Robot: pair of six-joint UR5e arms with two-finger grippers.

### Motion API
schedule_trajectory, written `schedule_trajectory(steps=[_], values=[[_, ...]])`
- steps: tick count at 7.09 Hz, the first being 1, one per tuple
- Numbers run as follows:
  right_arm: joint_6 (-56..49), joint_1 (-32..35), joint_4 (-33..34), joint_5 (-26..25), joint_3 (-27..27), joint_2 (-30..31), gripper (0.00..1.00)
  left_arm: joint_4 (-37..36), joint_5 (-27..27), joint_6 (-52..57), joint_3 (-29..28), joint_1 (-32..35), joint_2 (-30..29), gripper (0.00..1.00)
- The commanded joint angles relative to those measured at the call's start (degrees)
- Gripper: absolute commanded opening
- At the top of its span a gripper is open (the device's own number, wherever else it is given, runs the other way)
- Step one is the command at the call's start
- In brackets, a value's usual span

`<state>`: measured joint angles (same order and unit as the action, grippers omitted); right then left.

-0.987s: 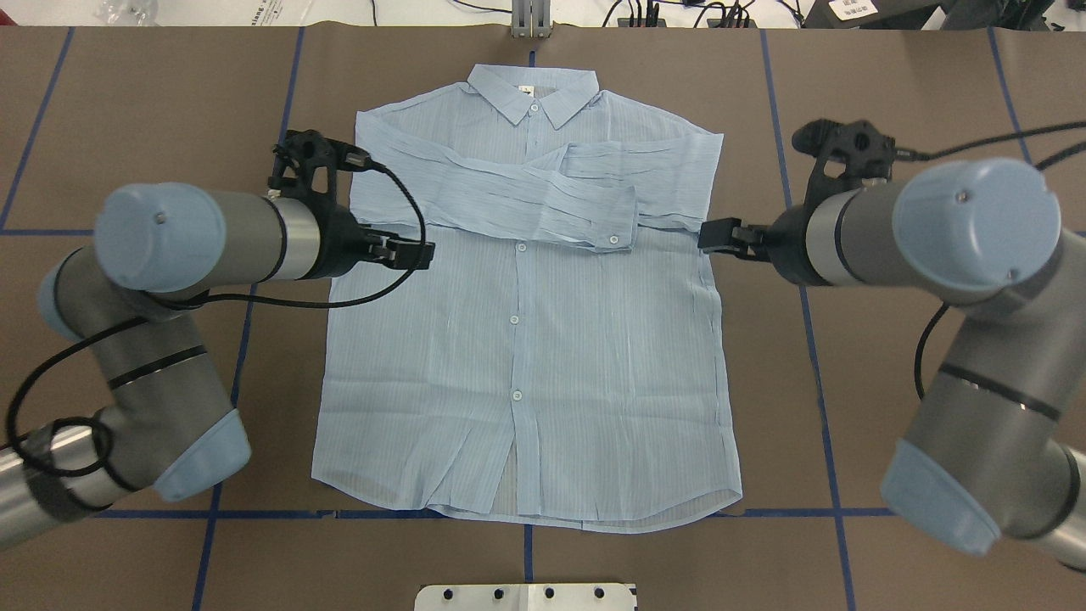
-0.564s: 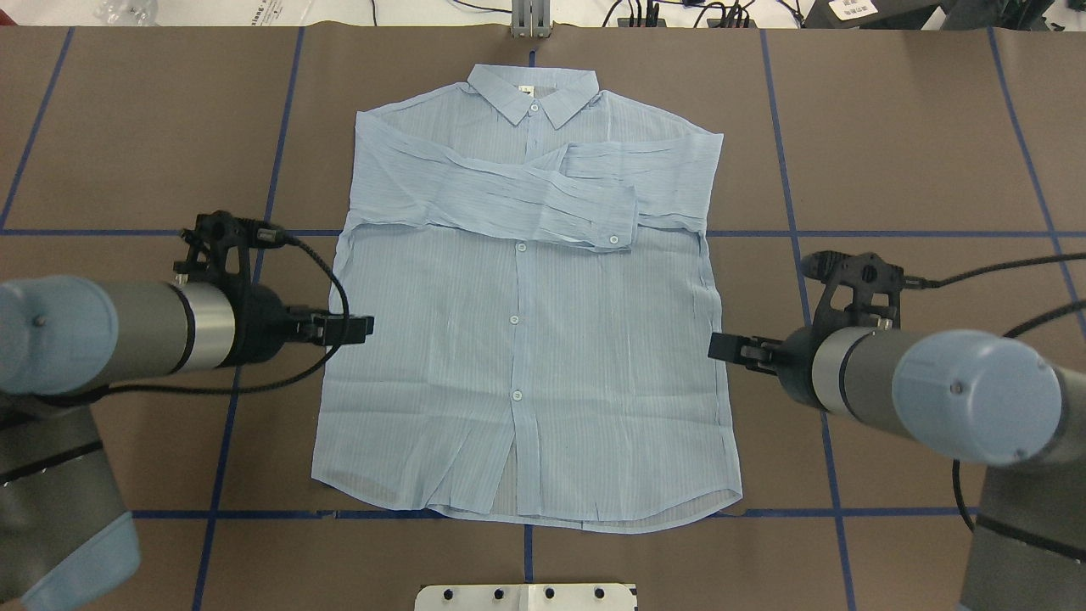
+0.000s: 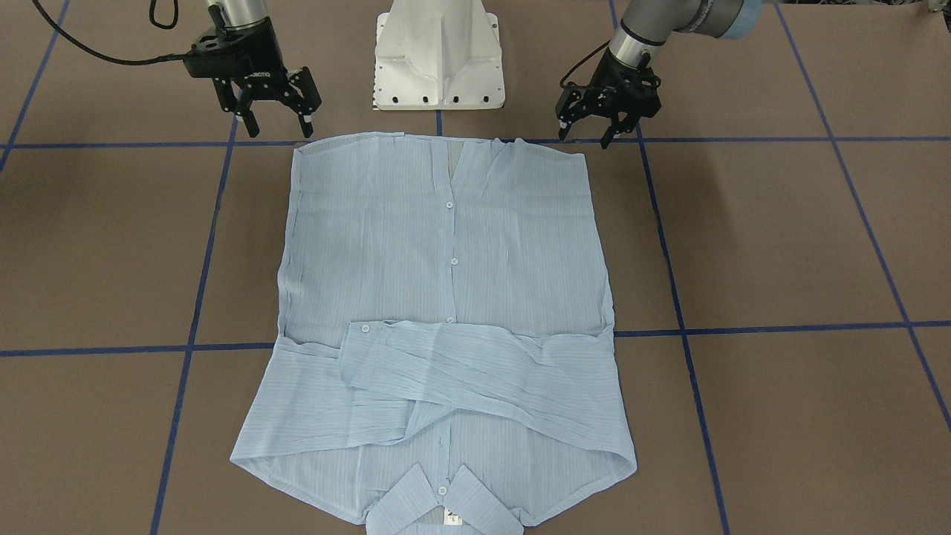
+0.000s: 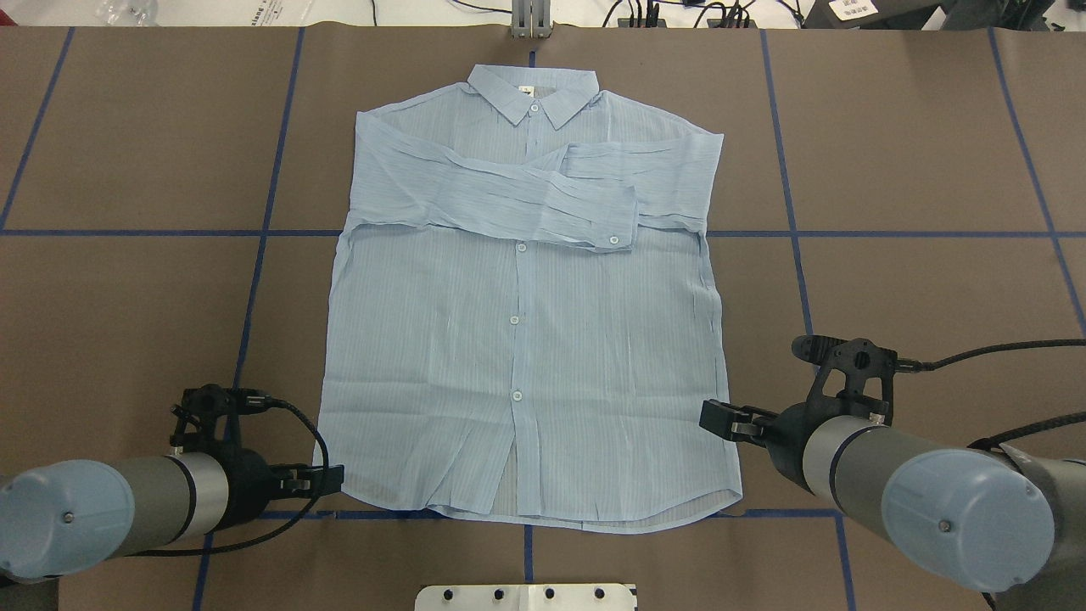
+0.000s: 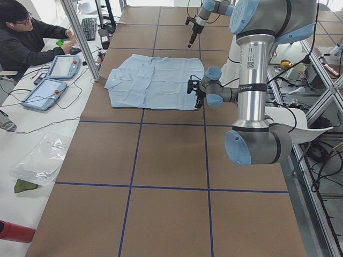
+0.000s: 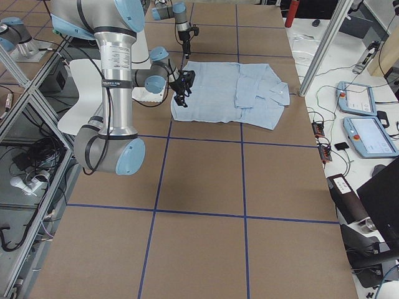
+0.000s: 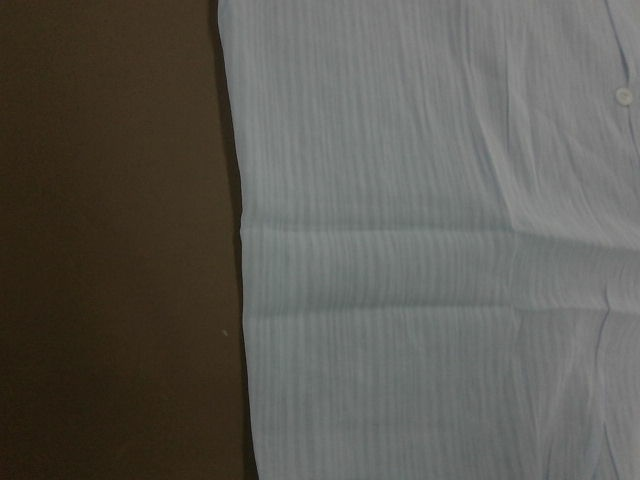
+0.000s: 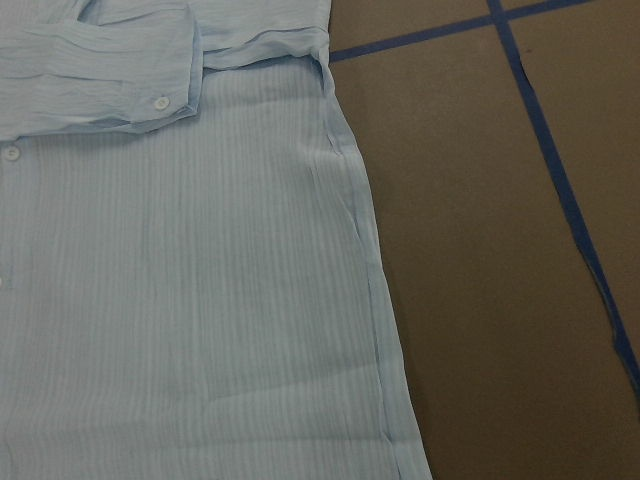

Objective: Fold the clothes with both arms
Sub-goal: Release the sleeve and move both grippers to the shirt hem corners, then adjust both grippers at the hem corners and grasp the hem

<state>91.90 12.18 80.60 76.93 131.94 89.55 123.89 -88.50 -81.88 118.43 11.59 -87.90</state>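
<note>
Both left fingers (image 3: pixel 563 128) and right fingers (image 3: pixel 250 123) spread; shirt (image 3: pixel 446 245) lies collar (image 3: pixel 475 501) away from base (image 3: pixel 438 67).

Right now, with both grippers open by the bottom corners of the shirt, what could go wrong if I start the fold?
1. The shirt lies thin and flat on the table, so the left gripper or right gripper may pinch only the top layer or miss.
2. The front gapes at the hem, so it could fold unevenly.
3. The crossed sleeves lie loose and might slide.
</note>
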Motion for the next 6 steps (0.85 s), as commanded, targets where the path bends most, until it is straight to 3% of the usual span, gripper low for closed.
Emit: schedule_trajectory(steps=[1, 4, 6], values=[[0.0, -0.1, 0.0, -0.4, 0.0, 0.0, 1.0, -0.4, 0.1, -2.6, -3.0, -0.9, -2.1, 0.48], [0.0, -0.1, -0.1, -0.4, 0.0, -0.3, 1.0, -0.6, -0.4, -3.8, -5.3, -0.5, -3.7, 0.43], [0.0, -0.1, -0.1, -0.4, 0.1, -0.5, 1.0, -8.0, -3.2, -3.5, -0.5, 0.2, -3.9, 0.43]])
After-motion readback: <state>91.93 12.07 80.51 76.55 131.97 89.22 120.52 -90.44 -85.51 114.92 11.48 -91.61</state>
